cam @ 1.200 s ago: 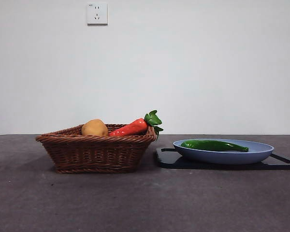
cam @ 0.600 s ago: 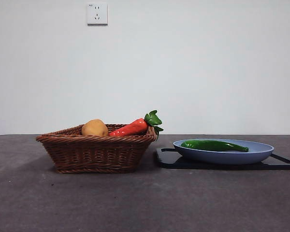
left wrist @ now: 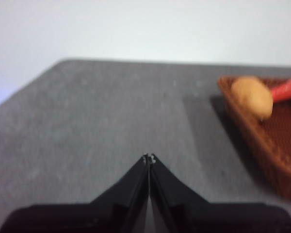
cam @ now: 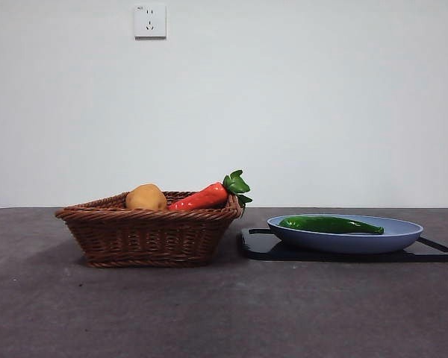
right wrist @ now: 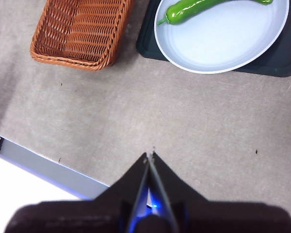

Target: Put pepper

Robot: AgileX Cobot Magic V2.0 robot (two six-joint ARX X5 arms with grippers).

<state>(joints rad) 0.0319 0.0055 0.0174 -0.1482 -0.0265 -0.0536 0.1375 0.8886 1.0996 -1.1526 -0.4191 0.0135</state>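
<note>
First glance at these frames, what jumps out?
The glossy green pepper lying in the blue plate on a black board, right of centre. Beside it, a wicker basket holds a red-orange vegetable and a potato. The left gripper and right gripper wait shut, away from everything.

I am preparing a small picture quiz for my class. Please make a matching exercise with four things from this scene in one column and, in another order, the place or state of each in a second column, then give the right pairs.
Things:
1. pepper
2. potato
3. blue plate
4. left tool

Places or states:
A. rests on the black board
B. shut, above bare table beside the basket
C. lies in the plate
D. sits in the wicker basket next to the red-orange vegetable

Pairs: 1-C, 2-D, 3-A, 4-B
</note>
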